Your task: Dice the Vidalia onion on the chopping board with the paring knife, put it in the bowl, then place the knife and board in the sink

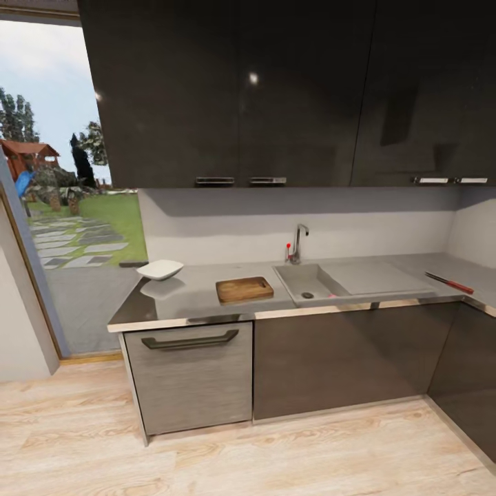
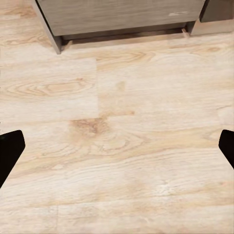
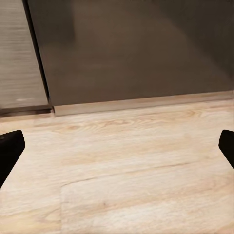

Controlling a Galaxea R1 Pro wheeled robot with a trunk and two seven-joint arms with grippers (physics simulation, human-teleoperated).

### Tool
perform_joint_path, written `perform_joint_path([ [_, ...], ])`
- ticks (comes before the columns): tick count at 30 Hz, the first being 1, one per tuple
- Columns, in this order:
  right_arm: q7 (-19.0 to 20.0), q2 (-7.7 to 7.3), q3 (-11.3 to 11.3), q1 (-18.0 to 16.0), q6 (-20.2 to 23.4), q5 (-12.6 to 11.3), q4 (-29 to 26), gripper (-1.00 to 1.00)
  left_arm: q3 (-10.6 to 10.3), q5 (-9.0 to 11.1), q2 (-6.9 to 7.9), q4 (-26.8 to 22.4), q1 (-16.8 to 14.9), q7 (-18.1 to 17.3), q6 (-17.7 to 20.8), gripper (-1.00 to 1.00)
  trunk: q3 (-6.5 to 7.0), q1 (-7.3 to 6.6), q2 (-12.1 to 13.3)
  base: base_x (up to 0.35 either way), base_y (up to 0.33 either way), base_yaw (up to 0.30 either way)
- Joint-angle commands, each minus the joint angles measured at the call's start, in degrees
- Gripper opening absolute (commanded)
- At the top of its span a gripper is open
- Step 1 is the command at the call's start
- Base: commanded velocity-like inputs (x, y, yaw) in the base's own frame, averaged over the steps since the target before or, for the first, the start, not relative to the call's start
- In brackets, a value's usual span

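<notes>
Between the black fingers (image 2: 10, 148) of the left arm lies pale blond floor (image 2: 122, 146) with brown wood grain, and beyond them a grey streaked drawer front (image 2: 122, 14). On the glossy grey table (image 1: 193, 293) sit a white bowl (image 1: 160, 269), a brown chopping board (image 1: 244, 289) and a dark, red-banded paring knife (image 1: 449, 282). The grey sink (image 1: 310, 282) has a chrome tap with a red knob.

No legible text or labels.
</notes>
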Motion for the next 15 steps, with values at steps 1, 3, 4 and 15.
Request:
perform_joint_path([
  [1,-0.6,0.03,-0.1,0.0,-0.1,0.6,0.0,1.00,-0.2,-0.1,0.02,0.0,0.0,0.5,-0.1,1.00,0.11,-0.22,0.4,0.000,0.000,0.000],
  [3,-0.6,0.05,-0.1,0.0,-0.1,0.6,0.0,1.00,-0.3,-0.1,0.02,0.0,0.0,0.5,-0.1,1.00,0.47,-0.66,1.2,0.000,0.000,0.000],
  [4,-0.6,0.06,-0.1,0.0,-0.1,0.7,0.0,1.00,-0.3,-0.1,0.02,0.0,0.0,0.5,-0.1,1.00,0.65,-0.88,1.6,0.000,0.000,0.000],
  [15,-0.6,0.13,0.0,0.0,-0.1,0.6,0.0,1.00,-0.3,-0.1,0.00,0.0,0.0,0.5,-0.1,1.00,2.62,-3.30,6.0,0.000,0.000,0.000],
])
